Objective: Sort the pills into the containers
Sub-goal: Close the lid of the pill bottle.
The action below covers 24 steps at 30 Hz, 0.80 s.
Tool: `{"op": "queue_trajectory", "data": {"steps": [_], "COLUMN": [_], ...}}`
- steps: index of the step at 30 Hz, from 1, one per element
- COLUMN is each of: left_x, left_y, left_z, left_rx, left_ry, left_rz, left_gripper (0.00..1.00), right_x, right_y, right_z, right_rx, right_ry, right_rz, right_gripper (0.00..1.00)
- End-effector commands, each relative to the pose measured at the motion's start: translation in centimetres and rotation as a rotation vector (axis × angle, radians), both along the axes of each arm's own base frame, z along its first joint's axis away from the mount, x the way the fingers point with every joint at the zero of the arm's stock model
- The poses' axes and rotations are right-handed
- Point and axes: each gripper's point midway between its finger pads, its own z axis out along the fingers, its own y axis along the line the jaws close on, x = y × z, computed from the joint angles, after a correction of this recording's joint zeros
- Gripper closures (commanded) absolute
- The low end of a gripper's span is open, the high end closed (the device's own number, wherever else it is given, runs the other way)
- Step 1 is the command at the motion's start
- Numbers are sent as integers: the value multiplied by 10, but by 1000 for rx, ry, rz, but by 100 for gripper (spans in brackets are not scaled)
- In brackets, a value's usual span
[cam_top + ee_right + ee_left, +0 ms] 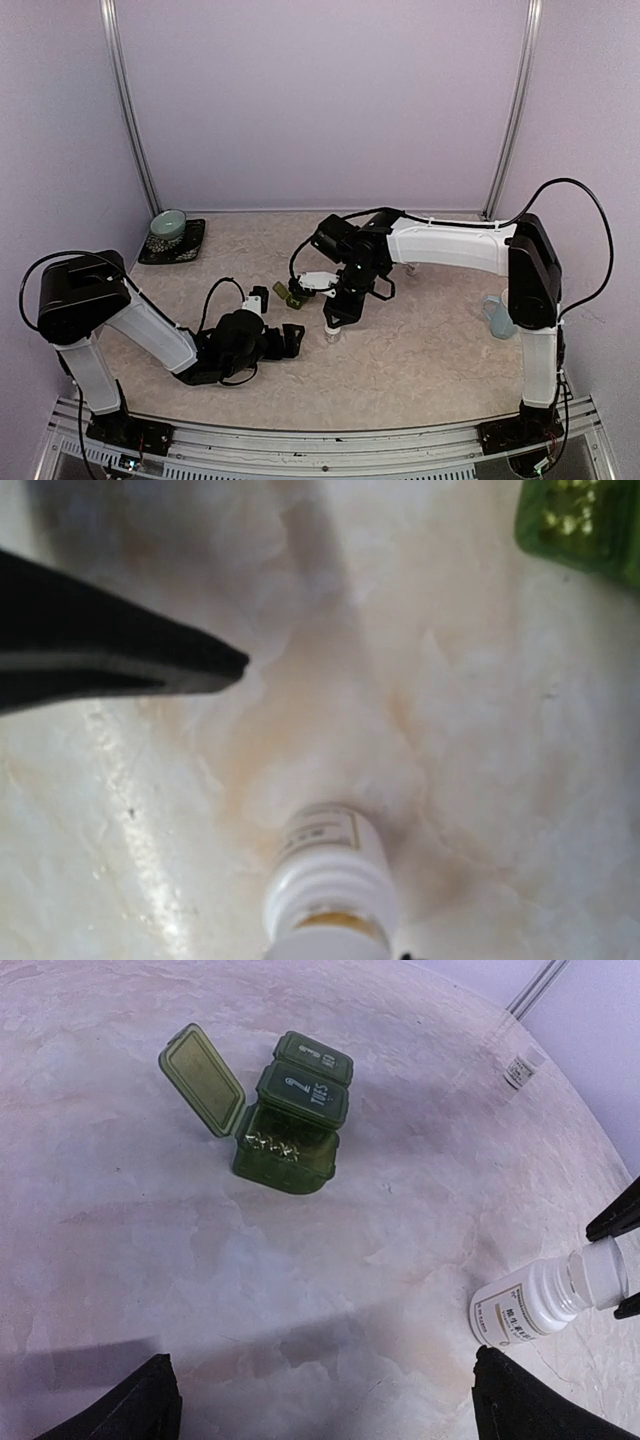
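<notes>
On marbled tabletop (430, 350), round white plastic bottle (525, 1310) in right hand (335, 322); left hand (320, 1405) wide.

Marbled beige table (430, 365). Resting on it: a green pill box (302, 1110) at centre, one lid open; a tilted white bottle (525, 1305) nearby; a dark tray (192, 246) rear left; a pale blue mug (498, 317) right.

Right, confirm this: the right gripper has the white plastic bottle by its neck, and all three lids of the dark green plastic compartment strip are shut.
No: one end lid of the dark green plastic compartment strip is flipped open, yellowish pills inside; the other two are shut, as the left wrist view shows. The right gripper does have the white plastic bottle by its neck.
</notes>
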Motion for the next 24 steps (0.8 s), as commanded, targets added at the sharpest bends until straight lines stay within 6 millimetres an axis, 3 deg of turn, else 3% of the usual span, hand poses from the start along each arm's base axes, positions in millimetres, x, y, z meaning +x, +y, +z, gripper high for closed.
{"op": "queue_trajectory", "data": {"steps": [1,24], "left_x": [-4,-5], "left_y": [7,5], "left_z": [-4,-6], "left_rx": [17,14], "left_ry": [8,10], "left_rz": [16,11], "left_gripper": [1,1], "right_x": [-3,0], "right_y": [4,6], "right_z": [-1,-10], "right_rx": [-4,-13], "right_ry": [16,30], "right_rz": [2,-1], "right_gripper": [72,72]}}
